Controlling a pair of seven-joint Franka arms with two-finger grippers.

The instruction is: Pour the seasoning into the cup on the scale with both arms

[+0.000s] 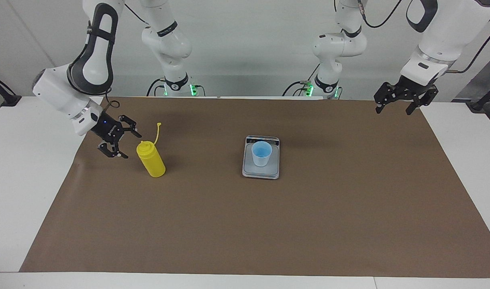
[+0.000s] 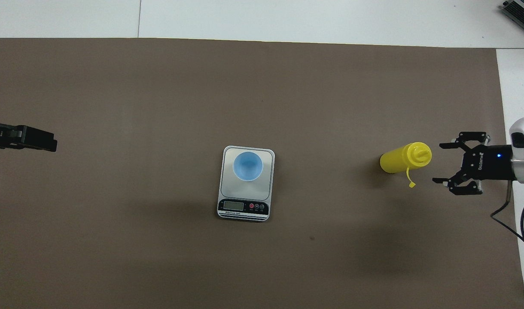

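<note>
Yellow and upright on the brown mat (image 1: 245, 224), the seasoning bottle (image 1: 152, 159) stands free just beside the right gripper (image 1: 120, 143), whose fingers are spread wide and hold nothing; its cap strap (image 1: 158, 132) sticks up. From that gripper toward the left arm's end, well apart, the light-blue cup (image 1: 261, 153) sits on the scale (image 1: 261, 170) mid-table. At that end the left gripper (image 1: 393, 106) waits above the mat's side, fingers parted, empty.
</note>
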